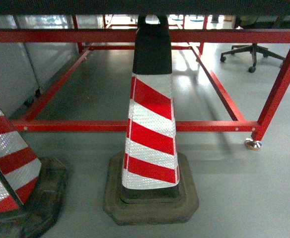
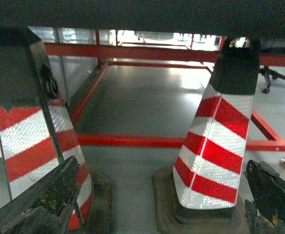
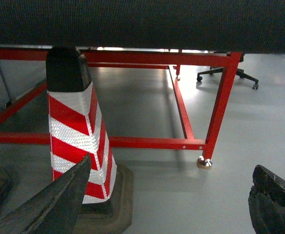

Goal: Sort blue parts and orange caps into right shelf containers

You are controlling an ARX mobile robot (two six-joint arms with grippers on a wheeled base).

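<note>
Head view shows no crates; both grippers, left (image 2: 152, 204) and right (image 3: 172, 200), gape wide, traffic cone (image 3: 79, 126) beyond fingertips; steer around it.

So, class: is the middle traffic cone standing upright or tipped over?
Upright: the middle cone stands with its base flat on the floor, black top pointing up.

Glossy red-painted metal frame (image 1: 135, 126), reflective striped cone (image 1: 151, 130) on rough rubber base, smooth grey floor (image 1: 244, 198).
</note>
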